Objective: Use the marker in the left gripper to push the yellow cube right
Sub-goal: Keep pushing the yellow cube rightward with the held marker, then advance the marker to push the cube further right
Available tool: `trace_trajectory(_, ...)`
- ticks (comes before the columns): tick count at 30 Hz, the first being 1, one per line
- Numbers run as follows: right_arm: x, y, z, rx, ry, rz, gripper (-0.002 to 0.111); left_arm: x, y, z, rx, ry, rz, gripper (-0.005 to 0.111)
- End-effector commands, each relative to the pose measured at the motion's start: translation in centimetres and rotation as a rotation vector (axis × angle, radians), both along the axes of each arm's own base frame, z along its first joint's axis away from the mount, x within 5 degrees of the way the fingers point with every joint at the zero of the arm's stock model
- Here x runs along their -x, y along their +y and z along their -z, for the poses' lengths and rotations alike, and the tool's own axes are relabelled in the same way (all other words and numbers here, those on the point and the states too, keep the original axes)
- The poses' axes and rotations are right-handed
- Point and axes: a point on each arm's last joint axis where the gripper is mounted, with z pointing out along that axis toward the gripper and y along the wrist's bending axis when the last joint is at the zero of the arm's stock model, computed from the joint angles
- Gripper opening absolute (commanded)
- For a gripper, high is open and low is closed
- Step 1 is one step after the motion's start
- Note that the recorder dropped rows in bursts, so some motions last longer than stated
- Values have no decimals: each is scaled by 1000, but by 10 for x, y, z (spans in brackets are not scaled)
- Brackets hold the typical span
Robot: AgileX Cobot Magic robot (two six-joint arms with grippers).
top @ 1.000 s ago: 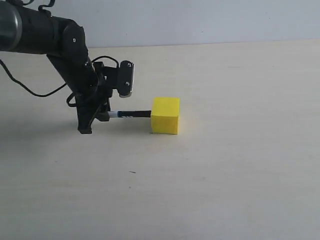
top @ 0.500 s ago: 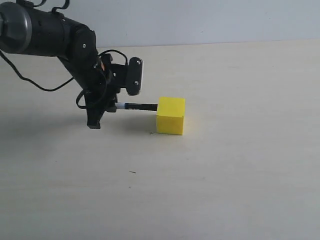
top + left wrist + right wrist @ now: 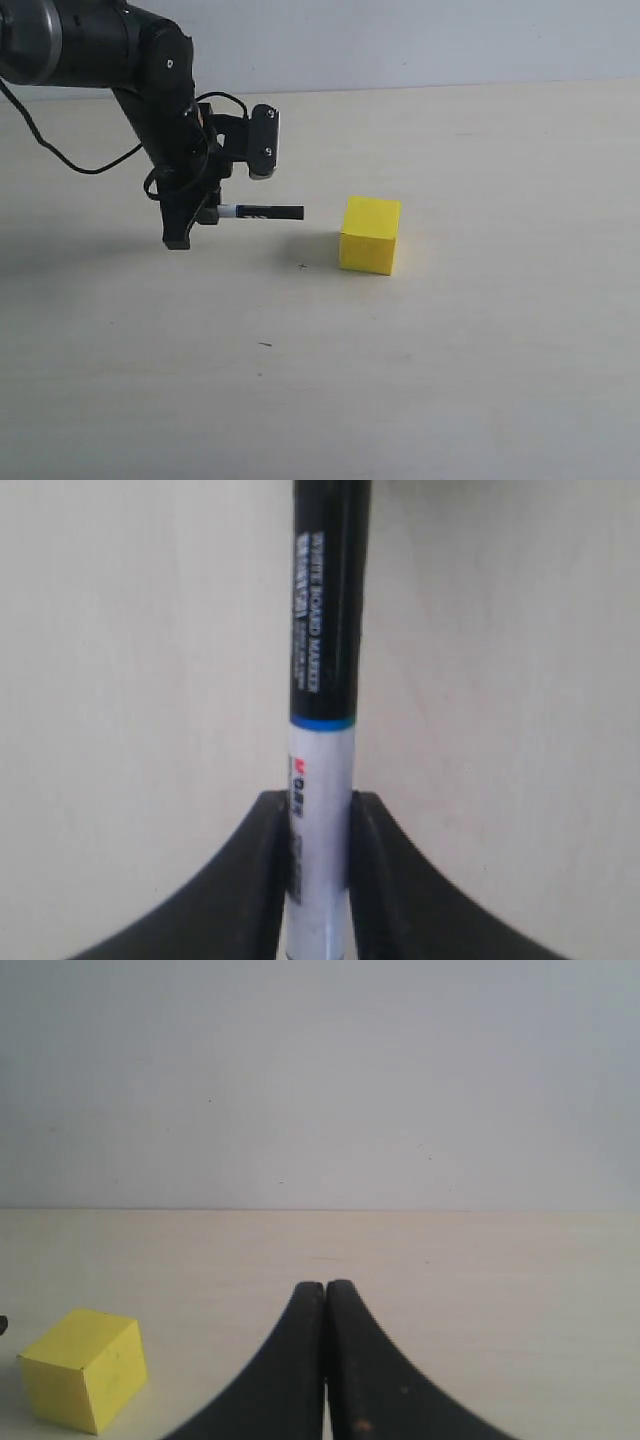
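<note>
The yellow cube (image 3: 370,235) rests on the pale table right of centre; the right wrist view also catches the cube (image 3: 82,1368) low at its edge. My left gripper (image 3: 208,212) is shut on the marker (image 3: 262,212), which sticks out level toward the cube, its black cap ending a short gap from the cube's left face. In the left wrist view the marker (image 3: 322,740) runs out from between the black fingers (image 3: 262,880). My right gripper (image 3: 325,1288) is shut on nothing and does not show in the exterior view.
The pale wooden table (image 3: 480,380) spreads out around the cube, with a white wall (image 3: 450,40) behind it. A black cable (image 3: 70,160) trails from the left arm. A small dark speck (image 3: 264,345) lies on the table in front.
The cube has slid to the right. The left gripper has since risen a little, and the marker's cap no longer touches the cube.
</note>
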Motion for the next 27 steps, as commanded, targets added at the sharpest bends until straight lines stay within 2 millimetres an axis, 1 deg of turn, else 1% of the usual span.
trace_trajectory(1, 0, 0, 1, 2, -8, -1, 0, 5, -13, -5, 24, -13, 16, 0)
trace_trajectory(4, 0, 0, 1, 2, -8, -1, 0, 15, -31, -6, 30, -25, 73, 0)
trace_trajectory(8, 0, 0, 1, 2, -8, -1, 0, 22, -47, -10, 42, -45, 115, 0)
trace_trajectory(11, 0, 0, 1, 2, -8, -1, 0, 20, -48, -14, 49, -54, 113, 0)
trace_trajectory(15, 0, 0, 1, 2, -8, -1, 0, 13, -33, -13, 31, -31, 65, 0)
trace_trajectory(19, 0, 0, 1, 2, -8, -1, 0, 12, -21, -10, 6, 34, -40, 0)
trace_trajectory(23, 0, 0, 1, 4, -8, -1, 0, 12, -21, -9, 11, 40, -77, 0)
trace_trajectory(25, 0, 0, 1, 4, -8, -1, 0, 11, -26, -7, 36, 23, -107, 0)
trace_trajectory(27, 0, 0, 1, 4, -8, -1, 0, 11, -32, 0, 47, 17, -115, 0)
